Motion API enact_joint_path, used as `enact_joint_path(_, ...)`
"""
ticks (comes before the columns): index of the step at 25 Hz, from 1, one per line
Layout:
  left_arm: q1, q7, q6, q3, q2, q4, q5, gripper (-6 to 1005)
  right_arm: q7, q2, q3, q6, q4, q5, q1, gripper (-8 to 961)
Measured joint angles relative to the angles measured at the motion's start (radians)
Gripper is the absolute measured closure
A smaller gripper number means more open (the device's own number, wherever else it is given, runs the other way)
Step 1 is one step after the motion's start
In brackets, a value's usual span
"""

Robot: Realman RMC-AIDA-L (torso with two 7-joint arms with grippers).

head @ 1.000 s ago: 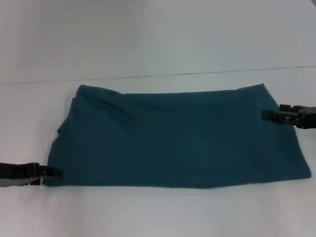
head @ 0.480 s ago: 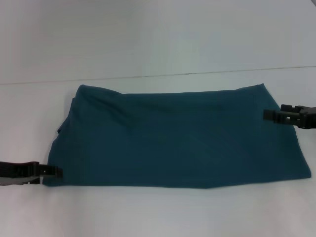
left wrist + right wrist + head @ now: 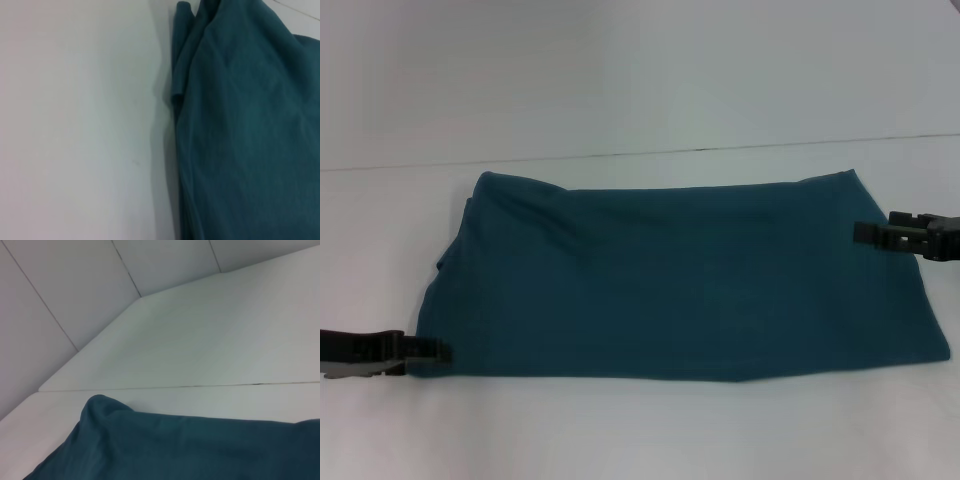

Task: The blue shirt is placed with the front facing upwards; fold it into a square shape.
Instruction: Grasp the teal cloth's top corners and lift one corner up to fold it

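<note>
Where it lies folded into a broad band, the blue shirt (image 3: 680,275) shows soft, matte cloth; left gripper (image 3: 432,352) and right gripper (image 3: 865,233) touch opposite edges, grip unreadable.

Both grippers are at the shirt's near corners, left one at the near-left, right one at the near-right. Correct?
Only partly. The left gripper is at the shirt's near-left corner, but the right gripper is at the right edge nearer the far corner, as the head view shows.

Soft matt cloth on a smooth white bench.
The blue shirt (image 3: 680,280) is matt knit cotton-like cloth, gently creased. The bench (image 3: 640,90) looks smooth, faintly satin. Both end effectors look like black matt plastic.
</note>
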Motion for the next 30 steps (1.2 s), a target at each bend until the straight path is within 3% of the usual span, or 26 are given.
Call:
enact_joint_path(22,-0.084,0.038,0.001,0.029,-0.018,-0.037,-0.080,231,-0.002,0.000,0.000,0.001,0.000,0.000,0.004,23)
enact_joint_path(30,-0.055,0.040,-0.015,0.026,-0.011,-0.030,-0.075,230,-0.001,0.000,0.000,0.007,0.000,0.000,0.008,22)
